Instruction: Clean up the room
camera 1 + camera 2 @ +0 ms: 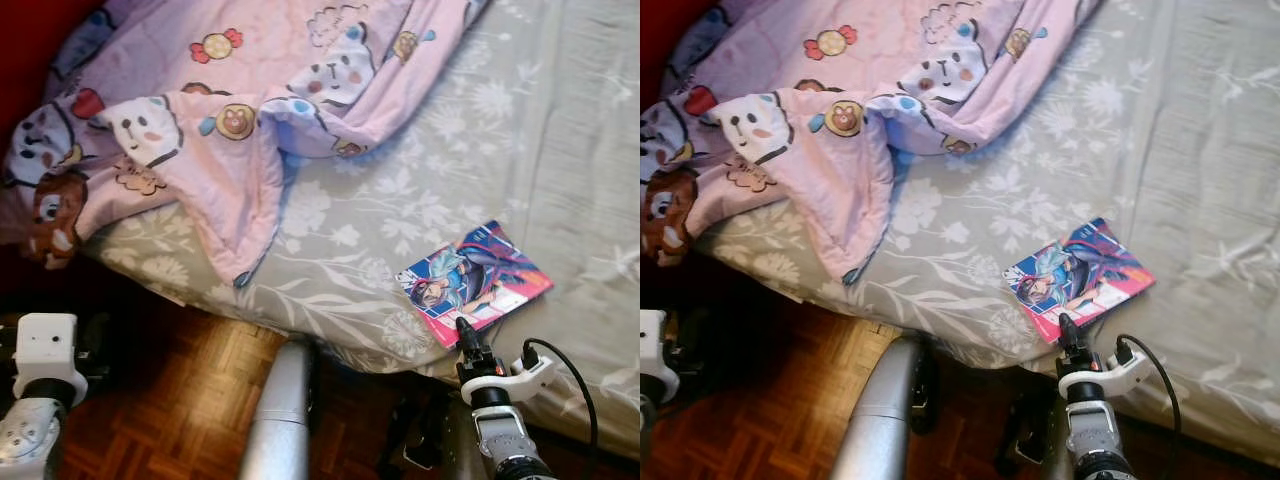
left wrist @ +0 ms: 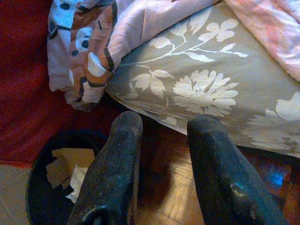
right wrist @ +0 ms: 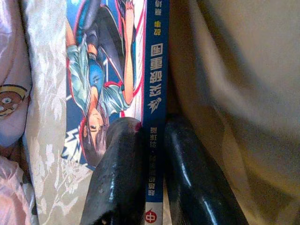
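The right gripper (image 3: 150, 140) pinches the glossy, flat comic book's (image 1: 475, 280) spine on the floral bedsheet (image 1: 330, 220); the left gripper (image 2: 164, 133) hangs parted.

Take the bed (image 1: 560, 150) as your landmark. Your comic book (image 1: 474, 281) lies on it near its front edge, to the right. The quilt (image 1: 230, 110) is heaped on the bed's left part, behind the book, spilling over the left edge. Below the bed's left front corner stands a wastebasket (image 2: 40, 197) on the floor (image 1: 170, 400), paper scraps (image 2: 65, 169) in it.
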{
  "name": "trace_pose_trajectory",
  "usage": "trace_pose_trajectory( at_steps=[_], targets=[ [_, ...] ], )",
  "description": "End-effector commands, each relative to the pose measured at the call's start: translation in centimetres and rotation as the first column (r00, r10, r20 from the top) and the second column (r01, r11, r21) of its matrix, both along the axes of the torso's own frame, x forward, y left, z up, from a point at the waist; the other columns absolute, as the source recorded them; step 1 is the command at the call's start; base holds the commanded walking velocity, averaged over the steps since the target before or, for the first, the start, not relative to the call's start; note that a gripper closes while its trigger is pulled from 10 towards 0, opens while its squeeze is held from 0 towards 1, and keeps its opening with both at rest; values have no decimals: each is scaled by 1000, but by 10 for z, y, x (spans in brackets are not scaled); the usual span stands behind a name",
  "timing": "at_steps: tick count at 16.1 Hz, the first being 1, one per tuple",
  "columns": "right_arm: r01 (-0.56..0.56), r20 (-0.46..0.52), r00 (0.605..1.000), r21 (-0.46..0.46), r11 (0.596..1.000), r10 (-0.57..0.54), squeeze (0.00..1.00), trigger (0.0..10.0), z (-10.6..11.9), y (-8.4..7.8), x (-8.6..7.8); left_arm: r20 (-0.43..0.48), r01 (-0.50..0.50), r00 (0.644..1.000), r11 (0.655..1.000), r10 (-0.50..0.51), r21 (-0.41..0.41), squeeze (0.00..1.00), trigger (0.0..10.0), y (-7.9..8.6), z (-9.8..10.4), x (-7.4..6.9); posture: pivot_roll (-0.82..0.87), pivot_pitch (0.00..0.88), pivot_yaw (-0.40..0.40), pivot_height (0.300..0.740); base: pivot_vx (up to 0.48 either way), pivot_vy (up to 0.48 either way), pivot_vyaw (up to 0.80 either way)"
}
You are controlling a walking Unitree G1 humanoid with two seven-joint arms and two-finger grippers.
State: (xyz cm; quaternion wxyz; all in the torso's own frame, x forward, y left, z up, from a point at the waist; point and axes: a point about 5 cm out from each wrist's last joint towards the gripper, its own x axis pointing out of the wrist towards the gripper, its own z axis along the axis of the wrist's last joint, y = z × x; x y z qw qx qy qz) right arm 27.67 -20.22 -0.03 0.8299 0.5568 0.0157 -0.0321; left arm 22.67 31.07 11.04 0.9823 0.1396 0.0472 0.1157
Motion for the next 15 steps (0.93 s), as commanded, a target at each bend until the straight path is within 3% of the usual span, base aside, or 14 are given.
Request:
trace_pose_trajectory(
  at_steps=[1,4,7,8,10,12,13,15],
  targets=[
    [67,-24,997,-41,997,-68,0,0,-3,-14,-7,-45,-59,997,998,58,-7,0,10000,8,-17,-7,355,485,69,630,0,0,0],
    [47,40,998,-176,983,-40,0,0,16,-19,6,-38,-86,996,996,85,-40,0,10000,4,-28,5,287,413,20,630,0,0,0],
    [-1,86,996,-366,930,35,0,0,32,-14,13,-36,-91,995,993,89,-80,0,10000,-8,-40,21,217,338,-16,630,0,0,0],
    [11,110,993,-448,894,43,0,10000,41,-16,15,-27,-96,995,990,94,-100,0,10000,-13,-44,27,210,307,-26,630,0,0,0],
    [37,103,995,-489,872,16,0,10000,46,-19,18,-22,-108,994,987,106,-119,0,10000,-16,-49,33,183,270,-39,630,0,0,0],
    [23,67,998,-578,815,19,0,10000,45,-18,18,-31,-115,993,985,112,-132,0,10000,-19,-55,36,172,233,-50,630,0,0,0],
    [18,8,1000,-623,782,-17,0,10000,38,-22,12,-63,-130,990,982,123,-138,0,10000,-21,-66,35,167,200,-63,645,0,0,0],
    [-62,-75,997,-697,715,14,0,10000,25,-21,2,-116,-171,981,972,153,-162,0,10000,-20,-80,29,161,176,-72,665,0,0,0]
  ],
)
